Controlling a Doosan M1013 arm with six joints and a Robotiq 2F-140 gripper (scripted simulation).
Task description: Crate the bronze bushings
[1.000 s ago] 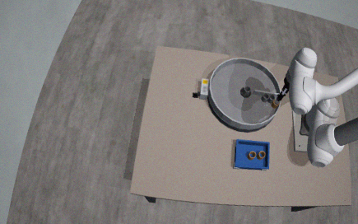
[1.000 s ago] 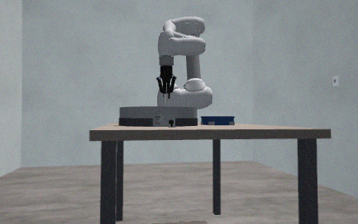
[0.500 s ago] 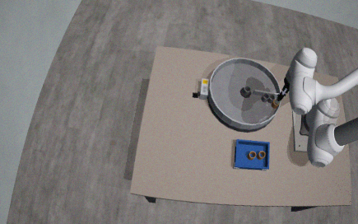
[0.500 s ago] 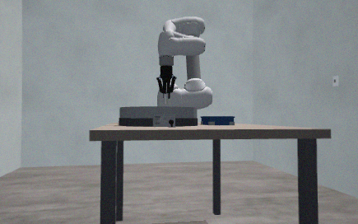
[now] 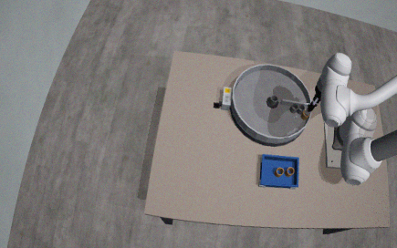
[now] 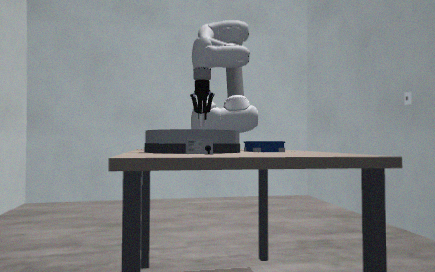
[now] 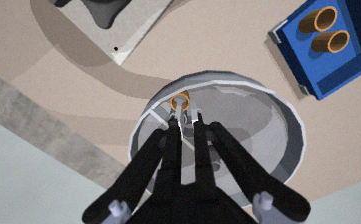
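Observation:
The grey turning table (image 5: 269, 105) stands at the back of the table top. One bronze bushing (image 5: 305, 117) lies near its right rim, beside a steel bushing (image 5: 295, 108). Another steel bushing (image 5: 273, 101) stands near the centre. The blue crate (image 5: 278, 170) in front holds two bronze bushings (image 5: 285, 171). My gripper (image 6: 203, 116) hangs above the right part of the turning table, fingers close together with nothing between them. In the wrist view the fingertips point just short of the bronze bushing (image 7: 179, 100). The crate (image 7: 331, 45) is at the top right there.
A small control box (image 5: 225, 98) sits against the turning table's left side. The arm's base plate (image 5: 331, 146) and white base are at the right, next to the crate. A raised rim runs round the turning table.

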